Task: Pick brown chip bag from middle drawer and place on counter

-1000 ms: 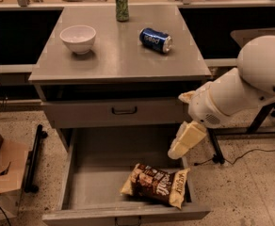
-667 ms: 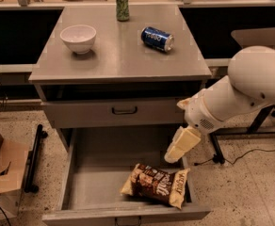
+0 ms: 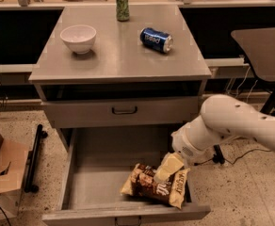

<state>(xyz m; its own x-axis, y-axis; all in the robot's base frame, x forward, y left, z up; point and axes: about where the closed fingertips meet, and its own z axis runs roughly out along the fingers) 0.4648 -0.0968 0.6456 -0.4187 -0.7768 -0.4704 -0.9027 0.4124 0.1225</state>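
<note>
The brown chip bag [image 3: 151, 186] lies flat at the front right of the open middle drawer [image 3: 95, 173]. It is dark brown with pale tan ends and white lettering. My gripper [image 3: 165, 169] hangs from the white arm at the right and is down inside the drawer, right over the bag's upper right part and still some way above it. The grey counter [image 3: 121, 55] is the cabinet top above.
On the counter stand a white bowl [image 3: 78, 37], a green can [image 3: 122, 4] at the back and a blue can [image 3: 156, 39] on its side. A shallower shut drawer [image 3: 123, 111] sits above the open one. A dark table [image 3: 264, 51] stands right; a cardboard box [image 3: 1, 168] left.
The arm has swung down and left. My gripper has dropped from above the drawer's right wall toward the chip bag. The bag has not moved.
</note>
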